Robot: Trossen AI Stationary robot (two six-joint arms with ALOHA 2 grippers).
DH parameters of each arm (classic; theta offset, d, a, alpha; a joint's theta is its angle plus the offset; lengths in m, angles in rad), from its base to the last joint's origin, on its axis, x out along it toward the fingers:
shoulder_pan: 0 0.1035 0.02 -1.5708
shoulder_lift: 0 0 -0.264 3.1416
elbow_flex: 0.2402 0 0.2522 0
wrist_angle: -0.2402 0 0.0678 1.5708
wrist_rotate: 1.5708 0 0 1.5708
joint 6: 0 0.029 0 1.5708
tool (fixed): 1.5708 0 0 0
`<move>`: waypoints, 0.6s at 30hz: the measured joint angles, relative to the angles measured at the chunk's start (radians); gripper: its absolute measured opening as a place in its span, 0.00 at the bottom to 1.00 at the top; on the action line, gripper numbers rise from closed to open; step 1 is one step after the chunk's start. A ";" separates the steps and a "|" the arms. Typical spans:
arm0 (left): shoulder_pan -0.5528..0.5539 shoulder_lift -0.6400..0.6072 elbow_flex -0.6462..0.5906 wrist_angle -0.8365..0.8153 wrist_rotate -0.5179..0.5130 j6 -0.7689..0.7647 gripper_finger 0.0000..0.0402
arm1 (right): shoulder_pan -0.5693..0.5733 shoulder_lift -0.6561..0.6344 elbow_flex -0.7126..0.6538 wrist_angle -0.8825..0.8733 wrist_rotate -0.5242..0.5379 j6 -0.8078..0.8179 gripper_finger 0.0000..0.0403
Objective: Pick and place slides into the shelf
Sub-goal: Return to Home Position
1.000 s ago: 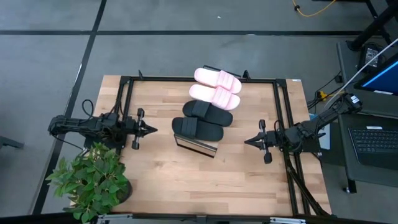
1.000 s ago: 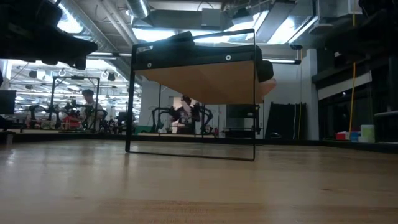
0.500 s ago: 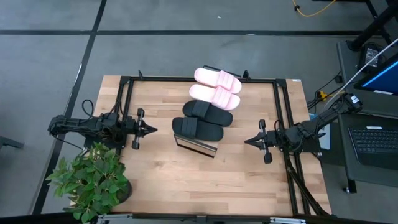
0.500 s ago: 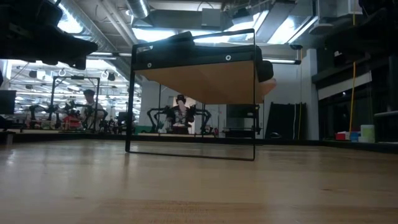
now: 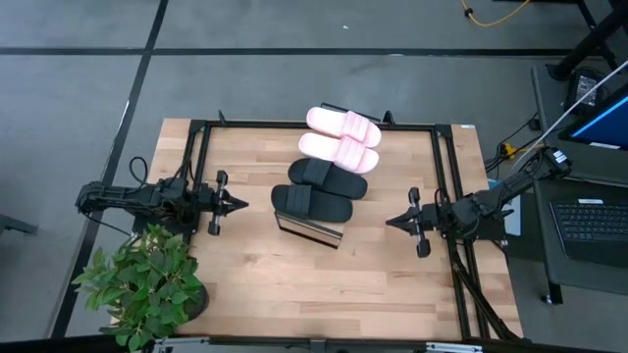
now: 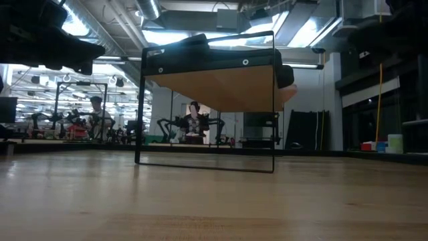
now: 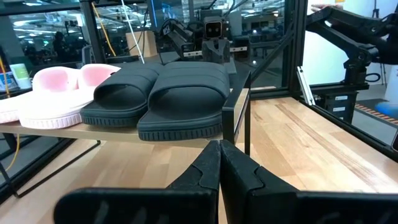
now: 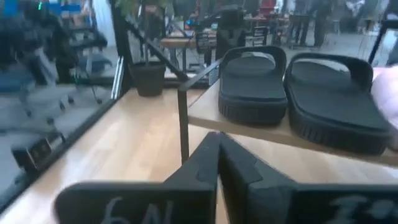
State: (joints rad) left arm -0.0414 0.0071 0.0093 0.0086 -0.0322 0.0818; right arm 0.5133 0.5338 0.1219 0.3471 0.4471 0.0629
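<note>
**Both Arms Withdrawn to the Sides; Four Slides Seated on Shelf**

All four slides are lined up in a row on the shelf (image 5: 310,231), which stands near the middle of the table (image 5: 255,284). The two pink slides (image 5: 339,149) are seated side by side at one end. The two black slides (image 5: 327,176) are seated beside them toward the other end.

The left gripper (image 5: 241,205) is held over the table's left side, well apart from the shelf. Its fingers are pressed together with nothing between them. The right gripper (image 5: 392,222) is held likewise at the right side, fingers together and empty, and is pointed toward the shelf.

A potted plant (image 5: 145,284) is located at the table's corner beside the left arm.
</note>
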 joint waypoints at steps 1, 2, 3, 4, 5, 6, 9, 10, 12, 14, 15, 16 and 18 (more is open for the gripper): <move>0.000 0.000 0.000 0.000 0.000 0.000 0.00 | 0.000 0.000 0.000 0.003 0.003 -0.033 0.02; 0.000 0.000 0.000 0.000 0.000 0.000 0.00 | 0.000 -0.001 0.000 0.002 0.005 -0.073 0.02; 0.000 0.000 0.000 0.000 0.000 0.000 0.00 | 0.000 -0.001 0.000 0.000 0.005 -0.102 0.02; 0.000 0.000 0.000 0.000 0.000 0.000 0.00 | 0.000 -0.002 0.000 -0.001 0.005 -0.118 0.02; 0.000 0.000 0.000 0.000 0.000 0.000 0.00 | 0.000 -0.006 0.000 -0.001 0.005 -0.121 0.02; 0.000 0.000 0.000 0.000 0.000 0.000 0.00 | -0.004 -0.012 -0.002 -0.001 0.005 -0.123 0.02; 0.000 0.000 0.000 0.000 0.000 0.000 0.00 | -0.045 -0.067 -0.043 0.019 -0.015 -0.146 0.02; 0.000 0.000 0.000 0.000 -0.001 0.000 0.00 | -0.062 -0.095 -0.065 0.032 -0.041 -0.146 0.02; 0.000 0.000 0.000 0.000 -0.001 0.000 0.00 | -0.102 -0.162 -0.114 0.065 -0.122 -0.158 0.02; 0.000 0.000 0.000 0.001 -0.001 0.000 0.00 | -0.150 -0.225 -0.113 0.014 -0.230 -0.174 0.02; 0.000 0.000 0.000 0.001 -0.001 0.000 0.00 | -0.173 -0.251 -0.113 0.001 -0.282 -0.186 0.02; 0.000 0.000 0.000 0.001 -0.001 0.000 0.00 | -0.196 -0.273 -0.112 -0.001 -0.333 -0.197 0.02; 0.000 0.000 0.000 0.001 -0.001 0.000 0.00 | -0.235 -0.304 -0.112 -0.010 -0.412 -0.198 0.02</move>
State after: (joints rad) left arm -0.0416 0.0073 0.0097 0.0097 -0.0334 0.0818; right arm 0.2784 0.2296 0.0101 0.3371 0.0354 -0.1354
